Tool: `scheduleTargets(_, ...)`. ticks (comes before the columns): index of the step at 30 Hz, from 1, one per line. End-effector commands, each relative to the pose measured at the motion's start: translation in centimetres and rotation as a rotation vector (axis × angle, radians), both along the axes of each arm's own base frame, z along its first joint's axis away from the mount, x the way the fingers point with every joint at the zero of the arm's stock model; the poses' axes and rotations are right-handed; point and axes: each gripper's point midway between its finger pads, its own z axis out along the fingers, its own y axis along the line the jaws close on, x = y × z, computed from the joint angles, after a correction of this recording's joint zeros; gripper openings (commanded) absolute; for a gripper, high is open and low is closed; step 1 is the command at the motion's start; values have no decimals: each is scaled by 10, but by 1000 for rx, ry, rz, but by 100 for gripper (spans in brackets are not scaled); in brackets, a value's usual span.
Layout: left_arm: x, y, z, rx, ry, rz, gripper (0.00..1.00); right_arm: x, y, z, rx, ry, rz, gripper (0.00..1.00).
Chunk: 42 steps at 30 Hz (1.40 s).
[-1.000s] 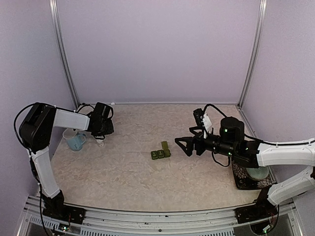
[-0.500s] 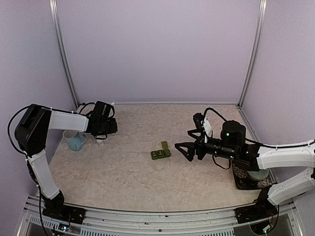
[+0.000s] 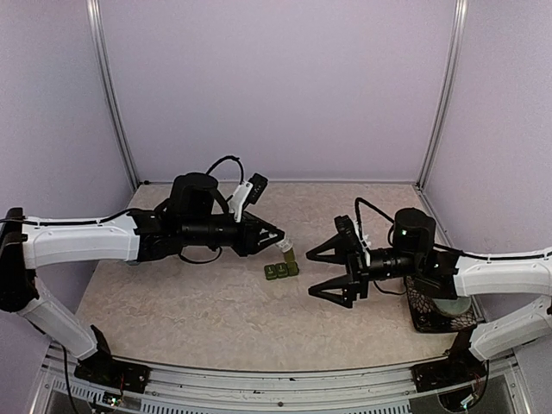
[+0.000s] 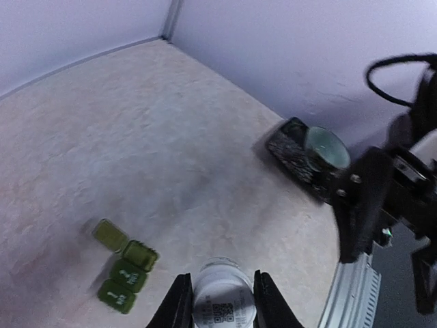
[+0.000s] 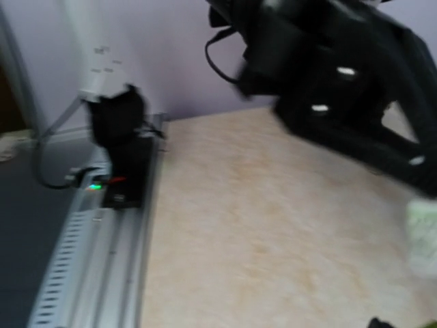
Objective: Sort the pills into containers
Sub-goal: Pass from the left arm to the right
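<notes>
The containers (image 3: 281, 268) are a dark green strip of three joined boxes at mid-table; in the left wrist view the containers (image 4: 128, 269) have one lid flipped open. My left gripper (image 3: 278, 239) hovers high above the table, shut on a white pill bottle (image 3: 285, 245). The left wrist view shows that bottle (image 4: 222, 307) clamped between both fingers. My right gripper (image 3: 310, 274) stands open to the right of the strip, holding nothing. Its own view is blurred and does not show its fingers. No loose pills show.
A pale green bowl (image 4: 326, 147) rests on a black mesh tray (image 3: 429, 313) at the right edge, under the right arm. The left arm's base (image 5: 121, 154) and a metal rail (image 3: 259, 373) line the near table edge.
The left arm has swung from the far left to the middle, carrying the white bottle over the green strip. The right gripper has shifted slightly nearer and turned, its jaws still wide.
</notes>
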Motion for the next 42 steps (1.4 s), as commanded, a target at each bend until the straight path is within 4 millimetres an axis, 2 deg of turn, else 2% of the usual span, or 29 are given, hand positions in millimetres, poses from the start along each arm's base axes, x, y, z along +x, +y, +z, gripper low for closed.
scheduleTargets(1, -82, -29, 40, -87, -133, -341, 15, -21, -4, 29, 68, 2, 130, 93)
scheduleTargets(4, -119, -37, 51, -114, -177, -463, 15, -22, -4, 36, 74, 31, 135, 92)
scheduleTargets(7, -149, -40, 58, -132, -214, -561, 15, -28, -4, 40, 79, 58, 176, 89)
scheduleTargets(12, -173, -42, 67, -142, -261, -635, 15, -40, -6, 49, 98, 109, 248, 83)
scheduleTargets(18, -170, -45, 74, -132, -295, -604, 15, -46, 1, 43, 68, 236, 337, 73)
scheduleTargets(24, -169, -50, 66, -103, -298, -606, 15, -52, 6, 40, 60, 339, 421, 63)
scheduleTargets(32, -164, -52, 64, -89, -313, -582, 15, -53, 9, 35, 45, 360, 449, 53)
scheduleTargets(40, -160, -56, 62, -81, -313, -572, 14, -57, 14, 32, 36, 371, 483, 47)
scheduleTargets(42, -159, -56, 63, -81, -316, -572, 14, -57, 14, 32, 36, 369, 488, 42)
